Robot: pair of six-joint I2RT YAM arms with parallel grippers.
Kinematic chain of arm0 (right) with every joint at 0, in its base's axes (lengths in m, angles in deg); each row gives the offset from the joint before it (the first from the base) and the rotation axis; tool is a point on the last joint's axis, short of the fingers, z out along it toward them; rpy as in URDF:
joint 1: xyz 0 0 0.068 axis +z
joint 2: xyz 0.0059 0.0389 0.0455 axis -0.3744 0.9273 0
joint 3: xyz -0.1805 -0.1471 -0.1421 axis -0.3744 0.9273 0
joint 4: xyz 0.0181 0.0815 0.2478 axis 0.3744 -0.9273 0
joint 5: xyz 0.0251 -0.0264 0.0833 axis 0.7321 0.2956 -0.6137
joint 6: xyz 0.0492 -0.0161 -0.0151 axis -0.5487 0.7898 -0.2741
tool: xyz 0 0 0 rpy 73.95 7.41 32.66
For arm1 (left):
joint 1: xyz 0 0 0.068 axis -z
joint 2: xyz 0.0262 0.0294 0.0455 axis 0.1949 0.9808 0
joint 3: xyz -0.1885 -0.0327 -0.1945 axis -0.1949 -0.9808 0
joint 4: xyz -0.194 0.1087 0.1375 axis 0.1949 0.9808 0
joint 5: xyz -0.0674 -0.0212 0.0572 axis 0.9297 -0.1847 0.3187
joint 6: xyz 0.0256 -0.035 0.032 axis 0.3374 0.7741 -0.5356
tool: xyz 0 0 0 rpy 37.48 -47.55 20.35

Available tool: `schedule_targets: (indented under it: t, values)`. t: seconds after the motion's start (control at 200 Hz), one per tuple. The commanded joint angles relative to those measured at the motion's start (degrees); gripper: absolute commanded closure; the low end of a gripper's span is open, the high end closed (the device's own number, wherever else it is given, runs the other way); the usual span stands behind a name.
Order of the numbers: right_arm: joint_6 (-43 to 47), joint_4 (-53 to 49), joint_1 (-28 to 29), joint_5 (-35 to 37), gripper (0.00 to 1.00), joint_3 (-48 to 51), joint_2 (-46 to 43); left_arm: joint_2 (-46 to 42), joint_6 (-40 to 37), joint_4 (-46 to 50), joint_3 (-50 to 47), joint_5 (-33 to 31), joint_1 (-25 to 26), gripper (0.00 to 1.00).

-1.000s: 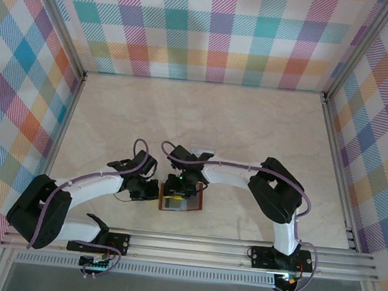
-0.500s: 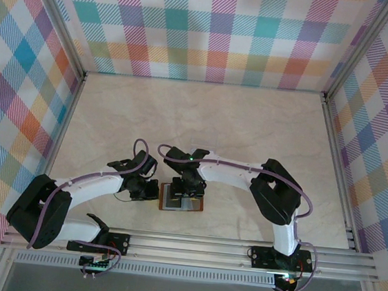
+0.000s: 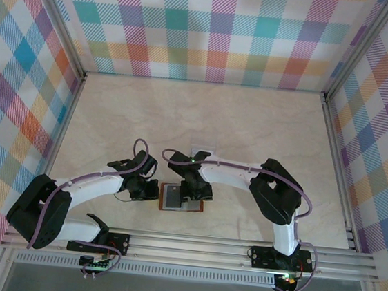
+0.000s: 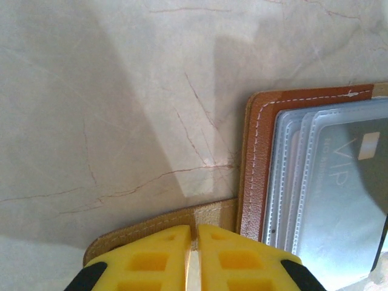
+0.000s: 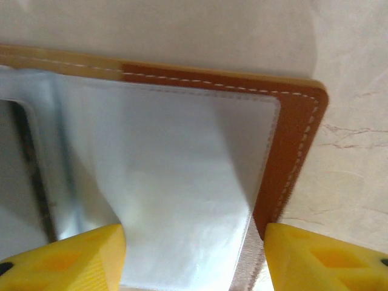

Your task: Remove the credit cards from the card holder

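Note:
The reddish-brown card holder lies open on the table between the two arms. My left gripper is at its left side, and its yellow fingers are shut on the tan snap tab. Beside the stitched leather edge, a grey card marked VIP sits inside the clear pockets. My right gripper is open low over the holder's right half. Its fingertips straddle a pale lilac-white sheet; I cannot tell whether this is a card or a sleeve. One pale card lies on the table behind the right arm.
The marble tabletop is walled by plaid panels on three sides. A metal rail with both arm bases runs along the near edge, close below the holder.
The right gripper has shifted from the holder's left-middle to its right half. The left gripper and the holder have stayed in place.

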Motion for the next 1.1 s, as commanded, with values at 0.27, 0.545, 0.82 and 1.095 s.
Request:
schedule_targets:
  t: [0.27,0.545,0.82,1.095]
  values:
    - [0.4,0.4,-0.5,-0.3,0.40,2.5,-3.3,-1.6,-0.2,6.1,2.6,-0.1,-0.3,0.86]
    - [1.4,0.8,-0.6,-0.6,0.43,2.6,-10.2,-4.2,1.4,8.1,6.2,2.2,0.4,0.86]
    - [2.3,9.3,-1.5,-8.8,0.64,2.8,-10.9,-1.0,4.2,3.4,7.6,4.5,3.6,0.87]
    - [-0.2,21.0,-4.2,-18.8,0.76,7.6,-8.7,4.7,6.0,-0.3,9.3,6.0,7.1,0.87]
